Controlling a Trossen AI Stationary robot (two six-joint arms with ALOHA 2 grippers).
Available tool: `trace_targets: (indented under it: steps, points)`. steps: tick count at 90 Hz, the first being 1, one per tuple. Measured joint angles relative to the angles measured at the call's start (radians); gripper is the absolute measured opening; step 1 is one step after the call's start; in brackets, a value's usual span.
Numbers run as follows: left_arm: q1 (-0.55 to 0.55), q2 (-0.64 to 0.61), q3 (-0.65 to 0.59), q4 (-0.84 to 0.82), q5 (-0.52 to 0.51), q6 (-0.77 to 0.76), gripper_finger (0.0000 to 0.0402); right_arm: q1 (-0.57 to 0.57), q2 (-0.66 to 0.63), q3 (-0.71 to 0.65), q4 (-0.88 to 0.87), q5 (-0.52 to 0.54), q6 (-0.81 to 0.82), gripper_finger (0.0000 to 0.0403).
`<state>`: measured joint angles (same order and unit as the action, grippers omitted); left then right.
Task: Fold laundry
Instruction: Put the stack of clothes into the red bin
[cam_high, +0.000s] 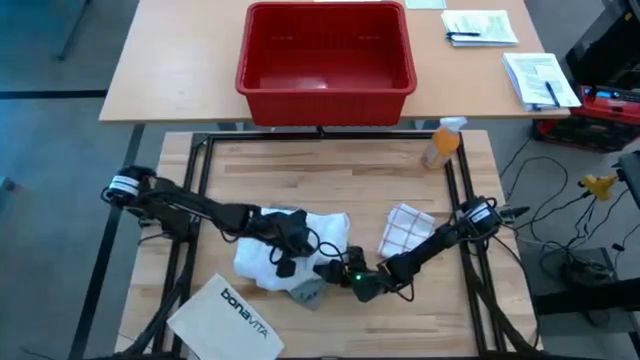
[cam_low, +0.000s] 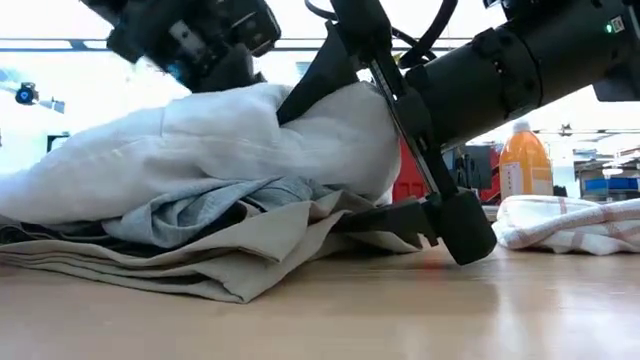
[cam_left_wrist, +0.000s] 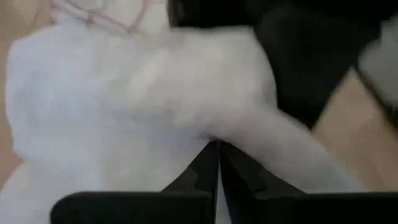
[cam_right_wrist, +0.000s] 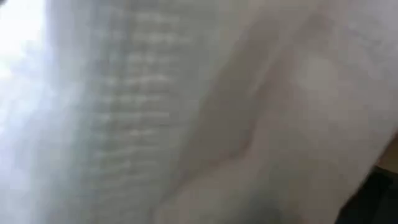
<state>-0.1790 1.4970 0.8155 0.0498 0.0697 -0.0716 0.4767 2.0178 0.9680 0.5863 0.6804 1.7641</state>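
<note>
Left pincer (cam_left_wrist: 217, 165) fingers pressed together; right pincer (cam_high: 335, 268) low at table centre, both arms reaching inward.

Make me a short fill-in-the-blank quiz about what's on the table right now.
1. The basket behind the worktable is coloured ____.
2. The stiff white bag is printed with the word ____.
3. In the low view, the bottom layer of the laundry pile is the ____ piece.
4. The bottle holds ____ liquid.

Missing words: red; bonavita; khaki-tan; orange
</note>
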Motion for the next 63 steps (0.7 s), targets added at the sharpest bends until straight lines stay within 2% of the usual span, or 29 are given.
trace_targets:
  steps: [9, 22, 43, 63]
  points:
    - [0.008, -0.048, 0.032, -0.141, -0.001, 0.102, 0.0, 0.0, 0.0, 0.0, 0.003, 0.0, -0.001, 0.04]
    - [-0.004, -0.087, 0.036, -0.156, 0.006, 0.135, 0.0, 0.0, 0.0, 0.0, 0.003, -0.004, -0.007, 0.04]
    - [-0.058, -0.083, 0.033, -0.046, -0.035, 0.087, 0.0, 0.0, 0.0, 0.0, 0.003, -0.007, -0.009, 0.04]
    - [-0.085, -0.019, 0.022, 0.02, -0.038, 0.069, 0.0, 0.0, -0.001, 0.0, 0.003, -0.008, -0.011, 0.04]
